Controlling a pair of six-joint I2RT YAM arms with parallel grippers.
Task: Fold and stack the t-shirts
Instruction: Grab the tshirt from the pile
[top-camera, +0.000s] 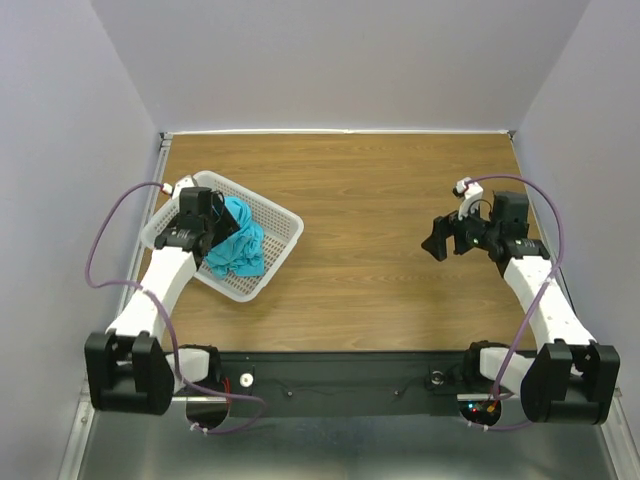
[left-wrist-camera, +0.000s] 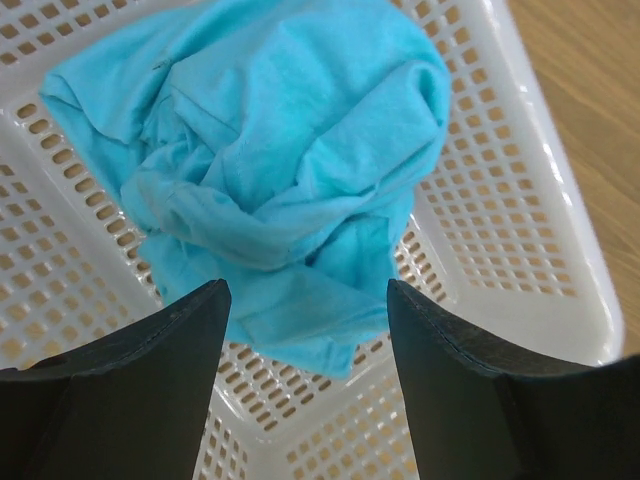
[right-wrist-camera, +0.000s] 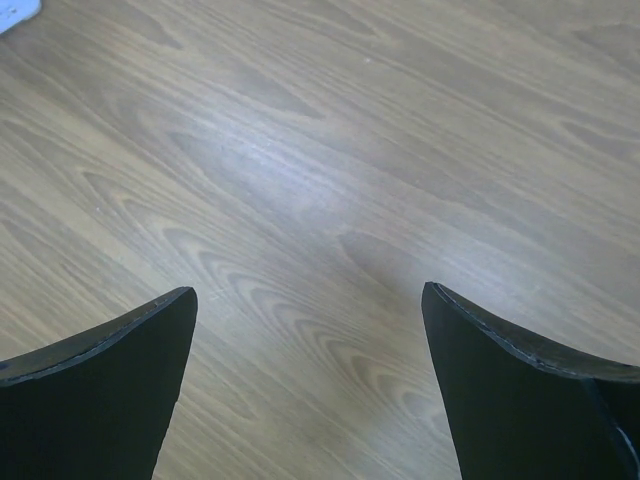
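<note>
The jaws of the left gripper (left-wrist-camera: 300, 290) stand apart, with nothing pinched between them. In the left wrist view the two dark fingers (left-wrist-camera: 150, 380) frame the lower folds of the shirt (left-wrist-camera: 290, 150), and whether their tips touch the cloth I cannot tell. The jaws of the right gripper (right-wrist-camera: 310, 295) are spread wide and hold nothing, with only bare wood showing between them. The shirt is a single turquoise-blue one, unfolded and crumpled into a loose heap with creases running every way. It lies inside the basket (top-camera: 285, 235), whose white mesh floor and walls show all around it. The basket sits on the table (top-camera: 380, 200) close to the left edge, turned at a slant so that one corner points toward the near edge. From above, the left gripper hangs over the basket's left part, just beside the heap and partly covering it. The right gripper is near the table's right edge, well apart from basket and shirt, with its fingers turned toward the middle of the table.
</note>
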